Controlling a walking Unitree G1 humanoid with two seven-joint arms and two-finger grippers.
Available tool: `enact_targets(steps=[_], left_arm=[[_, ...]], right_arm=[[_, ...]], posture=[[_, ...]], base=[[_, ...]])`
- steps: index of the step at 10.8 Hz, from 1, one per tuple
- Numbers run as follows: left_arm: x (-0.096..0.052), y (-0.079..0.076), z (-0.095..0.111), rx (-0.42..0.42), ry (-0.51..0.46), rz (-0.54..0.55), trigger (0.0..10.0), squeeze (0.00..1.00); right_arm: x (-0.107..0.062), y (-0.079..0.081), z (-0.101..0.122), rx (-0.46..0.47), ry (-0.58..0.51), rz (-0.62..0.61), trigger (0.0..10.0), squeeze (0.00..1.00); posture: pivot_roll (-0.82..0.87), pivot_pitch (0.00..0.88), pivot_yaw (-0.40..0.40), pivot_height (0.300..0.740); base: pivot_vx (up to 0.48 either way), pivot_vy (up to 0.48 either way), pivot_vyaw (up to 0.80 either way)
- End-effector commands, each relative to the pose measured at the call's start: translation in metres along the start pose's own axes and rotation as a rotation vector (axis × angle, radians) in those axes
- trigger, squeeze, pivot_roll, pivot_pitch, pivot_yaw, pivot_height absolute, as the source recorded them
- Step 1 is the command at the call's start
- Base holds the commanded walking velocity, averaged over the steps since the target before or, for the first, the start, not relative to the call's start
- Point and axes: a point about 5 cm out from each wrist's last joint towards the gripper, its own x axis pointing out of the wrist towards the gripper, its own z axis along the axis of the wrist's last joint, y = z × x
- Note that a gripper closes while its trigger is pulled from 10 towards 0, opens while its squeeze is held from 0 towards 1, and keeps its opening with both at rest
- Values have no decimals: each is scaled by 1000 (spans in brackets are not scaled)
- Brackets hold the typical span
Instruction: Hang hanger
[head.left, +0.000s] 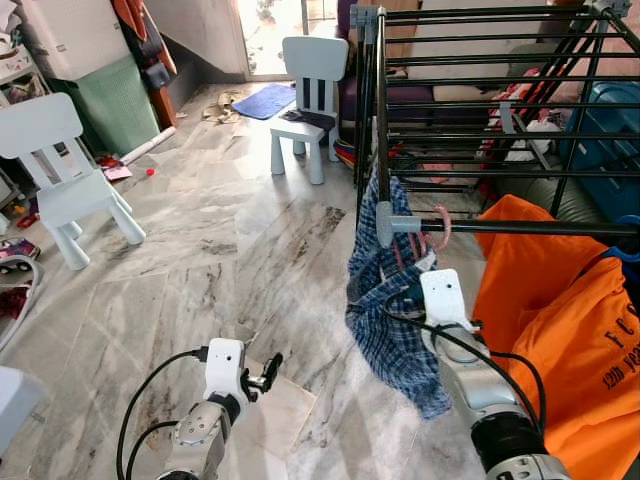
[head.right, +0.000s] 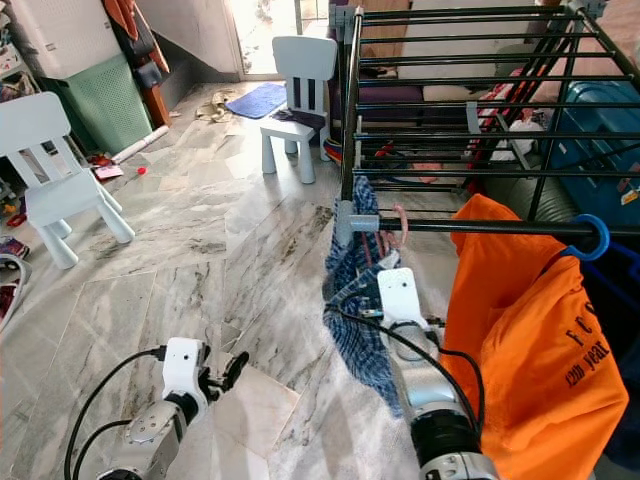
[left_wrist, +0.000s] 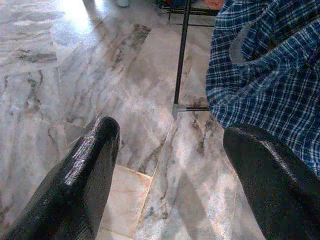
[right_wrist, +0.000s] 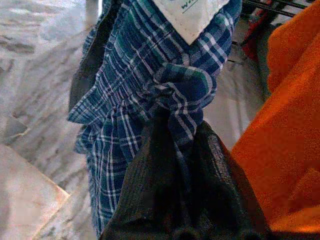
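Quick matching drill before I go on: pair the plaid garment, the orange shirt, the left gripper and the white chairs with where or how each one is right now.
Things:
1. plaid garment
2. orange shirt
3. left gripper
4. white chairs

States:
A. open, low over the marble floor
B. standing on the floor to the left of the drying rack
C. pinched in the right gripper at the rack's near corner
D. hanging from the rack on a blue hanger

Pairs: 1-C, 2-D, 3-A, 4-B
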Motion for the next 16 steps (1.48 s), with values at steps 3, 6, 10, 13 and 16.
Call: enact_targets(steps=[3, 6, 10, 13, 16], left_arm=[[4, -1, 9, 22, -33, -16, 10000, 0], [7, -6, 20, 35, -94, -36, 10000, 0], [8, -8, 28, 49, -133, -46, 10000, 0], [8, -9, 30, 56, -135, -46, 10000, 0], [6, -9, 29, 63, -133, -48, 10000, 0]], right_arm=[[0, -8, -12, 29, 77, -57, 10000, 0], [-1, -9, -15, 38, 88, -65, 10000, 0], [-3, -14, -19, 69, 79, -93, 10000, 1000], [-9, -17, -27, 24, 46, -95, 10000, 1000], [-22, -22, -30, 50, -58, -103, 10000, 1000]], posture=[[-111, 0, 76, 740], [-110, 0, 76, 740], [-108, 0, 77, 740], [-110, 0, 78, 740], [-117, 0, 83, 740]], base=[[0, 0, 0], [0, 0, 0], [0, 0, 0], [0, 0, 0], [0, 0, 0]])
